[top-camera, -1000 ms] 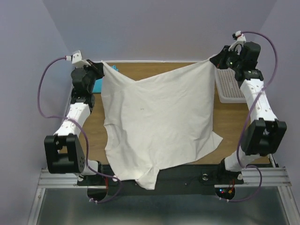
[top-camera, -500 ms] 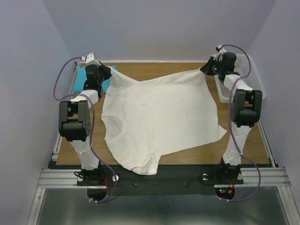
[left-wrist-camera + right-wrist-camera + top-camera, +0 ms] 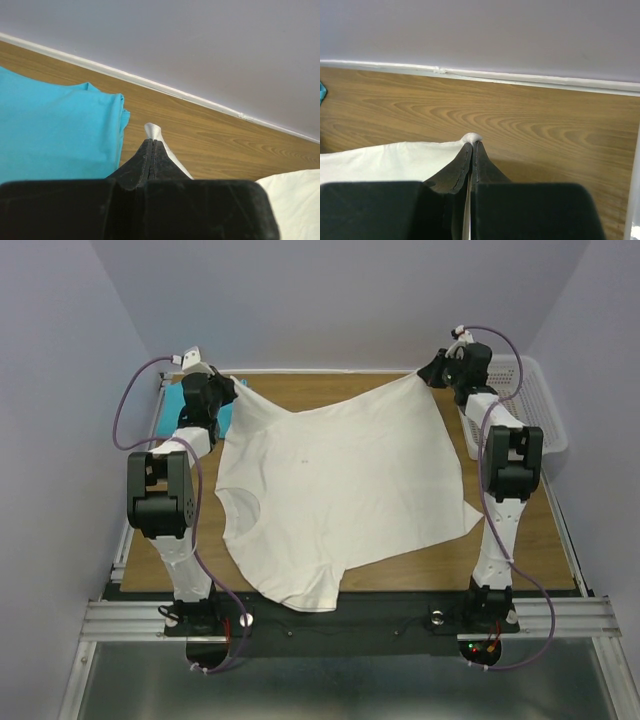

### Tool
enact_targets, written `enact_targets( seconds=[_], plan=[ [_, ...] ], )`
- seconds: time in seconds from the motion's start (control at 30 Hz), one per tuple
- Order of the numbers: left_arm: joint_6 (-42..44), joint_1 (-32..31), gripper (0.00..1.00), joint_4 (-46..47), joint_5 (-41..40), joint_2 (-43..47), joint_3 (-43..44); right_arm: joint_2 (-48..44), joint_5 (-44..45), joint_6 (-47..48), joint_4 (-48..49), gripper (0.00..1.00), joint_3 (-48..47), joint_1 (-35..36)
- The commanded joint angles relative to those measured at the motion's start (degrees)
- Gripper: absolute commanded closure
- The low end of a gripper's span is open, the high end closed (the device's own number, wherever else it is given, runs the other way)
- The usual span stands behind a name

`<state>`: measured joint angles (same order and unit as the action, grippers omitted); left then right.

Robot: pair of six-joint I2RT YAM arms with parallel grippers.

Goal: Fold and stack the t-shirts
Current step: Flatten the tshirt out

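The cream t-shirt [image 3: 335, 480] lies spread over the wooden table, its sleeves and collar end toward the near edge. My left gripper [image 3: 232, 387] is shut on its far left corner, and a bit of cream cloth [image 3: 155, 132] pokes past the pinched tips [image 3: 152, 142]. My right gripper [image 3: 428, 370] is shut on the far right corner, where a cloth nub [image 3: 471, 137] shows at its tips [image 3: 472, 145]. The hem sags between both grips. A folded turquoise t-shirt [image 3: 183, 405] [image 3: 55, 130] lies at the far left, beside the left gripper.
A white perforated basket [image 3: 535, 405] stands at the far right edge, next to the right arm. The back wall [image 3: 330, 300] rises close behind both grippers. Bare wood [image 3: 520, 540] shows to the right of the shirt.
Both arms have stretched out toward the far wall and lowered, dragging the cream shirt away from the near edge so it now lies flatter on the table. Both grips stayed shut.
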<state>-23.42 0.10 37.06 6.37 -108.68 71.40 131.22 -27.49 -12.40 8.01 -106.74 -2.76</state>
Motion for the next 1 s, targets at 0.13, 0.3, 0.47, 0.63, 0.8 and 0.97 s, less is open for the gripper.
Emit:
enact_targets(
  seconds=[0.13,0.3,0.47,0.63,0.8,0.97],
  plan=[
    [2.06,1.05,1.00,2.40,-0.31,1.81,3.57,2.99,-1.87,-0.51,5.26,0.99,-5.41,-0.05],
    [3.03,1.13,1.00,1.88,1.10,2.25,3.84,2.29,-1.17,-0.08,5.52,0.99,-4.97,-0.05],
    [4.26,1.04,1.00,1.70,3.73,3.65,2.35,-0.60,-0.38,1.24,5.79,0.99,-2.26,-0.13],
    [4.87,0.96,1.00,1.70,6.46,6.11,-1.16,-3.59,-0.46,2.56,6.14,1.00,1.00,-0.14],
    [5.75,0.43,1.00,1.79,6.55,9.45,-4.51,-6.32,-0.64,2.91,6.40,0.99,3.90,-0.22],
    [6.98,0.08,1.00,1.79,5.85,13.14,-8.11,-7.73,-0.46,3.18,6.76,1.00,5.49,-0.31]
  ],
)
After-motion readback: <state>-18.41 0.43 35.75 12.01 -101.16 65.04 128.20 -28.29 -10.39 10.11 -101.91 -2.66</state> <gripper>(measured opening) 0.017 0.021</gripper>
